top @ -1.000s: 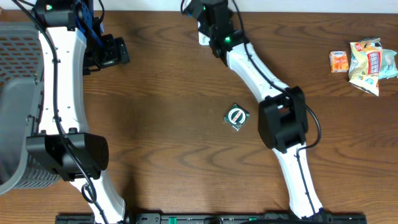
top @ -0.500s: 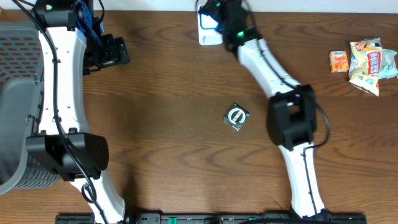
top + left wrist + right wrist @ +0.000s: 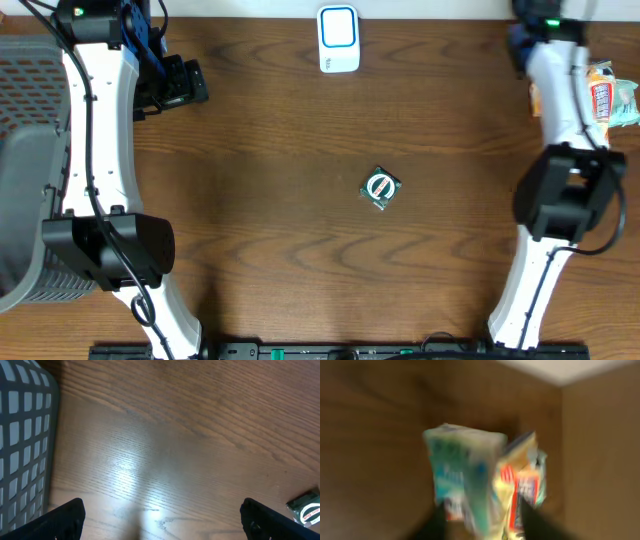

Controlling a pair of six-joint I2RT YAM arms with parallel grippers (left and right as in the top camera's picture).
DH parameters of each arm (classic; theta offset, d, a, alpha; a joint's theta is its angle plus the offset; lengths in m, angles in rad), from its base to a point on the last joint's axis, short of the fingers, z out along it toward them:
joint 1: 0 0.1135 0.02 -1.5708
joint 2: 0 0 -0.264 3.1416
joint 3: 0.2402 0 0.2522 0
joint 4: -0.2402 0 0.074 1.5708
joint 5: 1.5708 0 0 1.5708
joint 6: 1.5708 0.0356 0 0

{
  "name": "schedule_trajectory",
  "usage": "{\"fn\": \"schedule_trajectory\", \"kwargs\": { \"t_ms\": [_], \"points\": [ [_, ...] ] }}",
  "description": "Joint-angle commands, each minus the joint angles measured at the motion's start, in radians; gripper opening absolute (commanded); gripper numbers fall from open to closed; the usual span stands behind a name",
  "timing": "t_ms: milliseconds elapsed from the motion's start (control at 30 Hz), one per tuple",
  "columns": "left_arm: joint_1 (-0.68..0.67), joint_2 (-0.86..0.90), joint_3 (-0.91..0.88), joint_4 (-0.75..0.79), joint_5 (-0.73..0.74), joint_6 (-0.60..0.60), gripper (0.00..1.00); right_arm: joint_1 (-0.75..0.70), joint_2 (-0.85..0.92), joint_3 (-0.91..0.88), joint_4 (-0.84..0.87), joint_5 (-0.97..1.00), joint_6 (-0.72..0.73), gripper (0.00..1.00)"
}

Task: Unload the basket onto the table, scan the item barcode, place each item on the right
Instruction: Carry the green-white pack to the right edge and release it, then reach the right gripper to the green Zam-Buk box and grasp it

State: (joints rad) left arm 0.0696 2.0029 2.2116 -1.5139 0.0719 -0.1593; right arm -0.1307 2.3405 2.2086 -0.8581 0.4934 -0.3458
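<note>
When viewed overhead: scanner (image 3: pixel 338 38) far centre; snack packets (image 3: pixel 598 100) far right.
Left wrist: left gripper (image 3: pixel 160 519) spread wide, empty.
Right wrist: right gripper (image 3: pixel 484 519) blurred, apparently parted and empty, above snack packets.
Advice: pinch one packet's edge, keeping its barcode uncovered.

Dark brown table (image 3: pixel 260 120) with wavy wood grain, holding a white scanner (image 3: pixel 338 38) outlined in blue and a small dark green packet (image 3: pixel 380 187) printed with a white circle. At the left edge is a grey basket (image 3: pixel 30 120) patterned with square holes. The left arm (image 3: pixel 95 130) and right arm (image 3: pixel 560 90) are white with black joints, and the snack bags (image 3: pixel 605 100) at far right show yellow, red and pale blue.
</note>
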Motion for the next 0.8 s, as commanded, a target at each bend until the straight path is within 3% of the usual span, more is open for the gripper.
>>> {"fn": "schedule_trajectory", "kwargs": {
  "t_ms": [0, 133, 367, 433, 500, 600, 767],
  "points": [
    [0.004, 0.006, 0.004, -0.003, -0.009, 0.006, 0.98, -0.055, -0.004, 0.002, -0.059, -0.218, 0.114, 0.99],
    [0.004, 0.006, 0.004, -0.003, -0.009, 0.006, 0.98, -0.103, -0.004, 0.002, -0.106, -0.411, 0.132, 0.99],
    [0.004, 0.006, 0.004, -0.003, -0.009, 0.006, 0.98, -0.125, -0.004, 0.002, -0.212, -1.059, 0.132, 0.99],
    [0.004, 0.006, 0.004, -0.003, -0.009, 0.006, 0.98, -0.115, -0.004, 0.002, -0.237, -1.171, 0.133, 0.87],
    [0.004, 0.006, 0.004, -0.003, -0.009, 0.006, 0.98, -0.090, -0.004, 0.002, -0.324, -1.197, 0.150, 0.85],
    [0.004, 0.006, 0.004, -0.003, -0.009, 0.006, 0.98, -0.012, -0.004, -0.029, -0.535, -1.190, 0.150, 0.99],
    [0.004, 0.006, 0.004, -0.003, -0.009, 0.006, 0.98, 0.135, -0.004, -0.140, -0.593, -1.049, 0.147, 0.99]
  ]
}}
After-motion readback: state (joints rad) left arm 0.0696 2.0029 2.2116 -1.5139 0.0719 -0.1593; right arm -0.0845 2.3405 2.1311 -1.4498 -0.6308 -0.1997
